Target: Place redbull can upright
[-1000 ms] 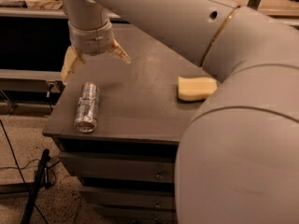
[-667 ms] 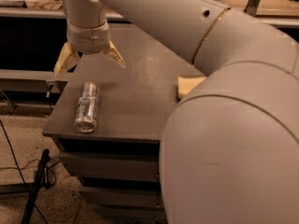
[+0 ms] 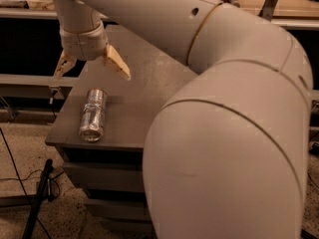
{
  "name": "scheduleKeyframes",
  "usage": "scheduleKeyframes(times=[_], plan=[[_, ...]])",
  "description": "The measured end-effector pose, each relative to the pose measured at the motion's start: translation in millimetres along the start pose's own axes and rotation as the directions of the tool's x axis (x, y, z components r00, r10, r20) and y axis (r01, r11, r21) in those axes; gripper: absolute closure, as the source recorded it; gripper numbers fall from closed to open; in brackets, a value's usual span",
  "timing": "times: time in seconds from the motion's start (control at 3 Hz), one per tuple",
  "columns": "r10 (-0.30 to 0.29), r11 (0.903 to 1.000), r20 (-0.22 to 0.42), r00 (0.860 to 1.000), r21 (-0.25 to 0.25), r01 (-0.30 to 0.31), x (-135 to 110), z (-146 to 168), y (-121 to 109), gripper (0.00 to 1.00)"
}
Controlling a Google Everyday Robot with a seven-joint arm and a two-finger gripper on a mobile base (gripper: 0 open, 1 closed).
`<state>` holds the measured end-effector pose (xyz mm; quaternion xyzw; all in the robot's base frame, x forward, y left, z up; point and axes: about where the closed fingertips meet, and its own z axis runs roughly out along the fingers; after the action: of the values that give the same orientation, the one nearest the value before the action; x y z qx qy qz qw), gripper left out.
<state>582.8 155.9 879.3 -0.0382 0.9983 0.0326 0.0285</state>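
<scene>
Pincer [image 3: 91, 69]: held over the far left part of the table [image 3: 149, 86], pointed downward; released, with nothing grasped. Its two tan fingers [image 3: 117, 63] are spread wide apart, one seen over the table's left edge, the other over the table top.

Redbull can [image 3: 93, 114]: silver, laid on its side on the table, just in front of the pincer and below the gap between the fingers, not touched by either. Its length is run from back to front, with one round end turned toward the camera. It is placed near the table's front left corner.

Table: dark grey top, with drawer fronts [image 3: 99, 176] seen beneath the front edge.

Arm [image 3: 224, 133]: white, bulky; the right half of the view is filled by it.

Floor [image 3: 70, 213]: speckled; a thin cable [image 3: 9, 151] and a black rod [image 3: 37, 198] are seen at lower left.
</scene>
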Motion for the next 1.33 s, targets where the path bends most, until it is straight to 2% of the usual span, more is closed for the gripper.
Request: scheduleKeyframes(times=[0.33, 0.67, 1.33], plan=[[0.066, 0.9972, -0.014, 0.998, 0.035, -0.066, 7, 6, 0, 0.00], [0.081, 0.9957, -0.027, 0.996, 0.048, -0.080, 16, 11, -1, 0.00], [0.010, 0.9995, -0.026, 1.000, 0.031, -0.009, 35, 24, -7, 0.00]])
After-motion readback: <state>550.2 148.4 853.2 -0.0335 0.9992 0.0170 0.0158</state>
